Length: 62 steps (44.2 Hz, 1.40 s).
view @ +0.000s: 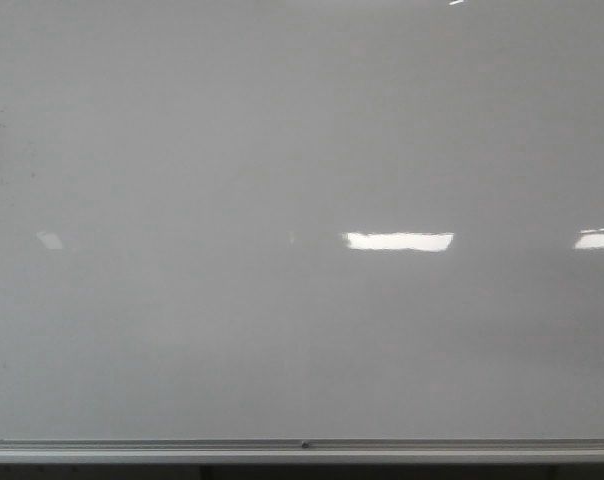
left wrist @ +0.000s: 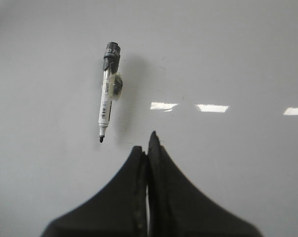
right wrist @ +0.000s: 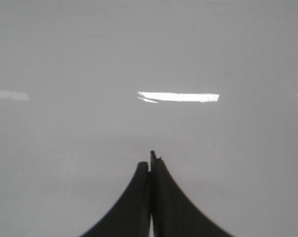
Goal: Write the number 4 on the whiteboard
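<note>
Whiteboard [view: 282, 150] bare. Marker [left wrist: 107, 91] uncapped, upper left of left wrist frame. Both grippers [left wrist: 148, 148] [right wrist: 151, 160] closed, holding nothing.

Both end effectors [left wrist: 148, 148] [right wrist: 151, 163] closed (empty)

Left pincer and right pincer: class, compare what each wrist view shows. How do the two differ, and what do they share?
1. The left pincer has a marker lying on the whiteboard ahead of it; the right pincer faces only bare board.
2. The marker is uncapped, tip toward the left pincer, and apart from it; nothing lies near the right pincer.
Shared: both pincers are black, shut and hold nothing.
</note>
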Each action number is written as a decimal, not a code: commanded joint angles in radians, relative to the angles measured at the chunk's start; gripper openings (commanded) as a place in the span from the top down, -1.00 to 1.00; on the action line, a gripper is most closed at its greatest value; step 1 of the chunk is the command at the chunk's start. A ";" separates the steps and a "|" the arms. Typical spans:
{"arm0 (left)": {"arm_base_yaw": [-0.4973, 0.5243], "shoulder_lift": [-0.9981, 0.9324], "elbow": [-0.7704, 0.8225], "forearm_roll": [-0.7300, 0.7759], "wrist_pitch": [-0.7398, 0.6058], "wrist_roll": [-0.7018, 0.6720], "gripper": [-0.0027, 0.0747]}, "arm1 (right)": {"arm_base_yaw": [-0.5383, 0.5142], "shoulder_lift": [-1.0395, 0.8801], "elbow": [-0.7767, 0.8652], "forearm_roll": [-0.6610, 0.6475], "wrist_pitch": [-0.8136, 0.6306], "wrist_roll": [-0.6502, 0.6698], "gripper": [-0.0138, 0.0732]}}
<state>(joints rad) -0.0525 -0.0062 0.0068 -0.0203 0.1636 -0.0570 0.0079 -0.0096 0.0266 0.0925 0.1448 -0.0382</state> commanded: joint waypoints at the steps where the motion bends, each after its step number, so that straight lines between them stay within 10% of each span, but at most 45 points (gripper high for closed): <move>1: 0.004 -0.014 0.005 -0.009 -0.089 -0.006 0.98 | -0.001 -0.020 -0.014 -0.007 -0.083 -0.004 0.84; 19: 0.004 -0.014 -0.035 -0.002 -0.252 -0.006 0.98 | -0.001 -0.020 -0.102 0.026 -0.043 -0.004 0.84; 48: 0.004 0.379 -0.364 0.104 0.003 -0.006 0.96 | -0.001 0.346 -0.462 0.028 0.166 -0.004 0.72; 53: 0.004 0.379 -0.364 0.104 -0.001 -0.006 0.60 | -0.001 0.346 -0.462 0.028 0.156 -0.004 0.30; 62: 0.004 0.379 -0.362 0.104 -0.037 -0.006 -0.62 | -0.001 0.346 -0.462 0.028 0.151 -0.004 -0.53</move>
<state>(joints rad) -0.0525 0.3597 -0.3194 0.0815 0.2332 -0.0570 0.0079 0.3209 -0.3987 0.1131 0.3818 -0.0382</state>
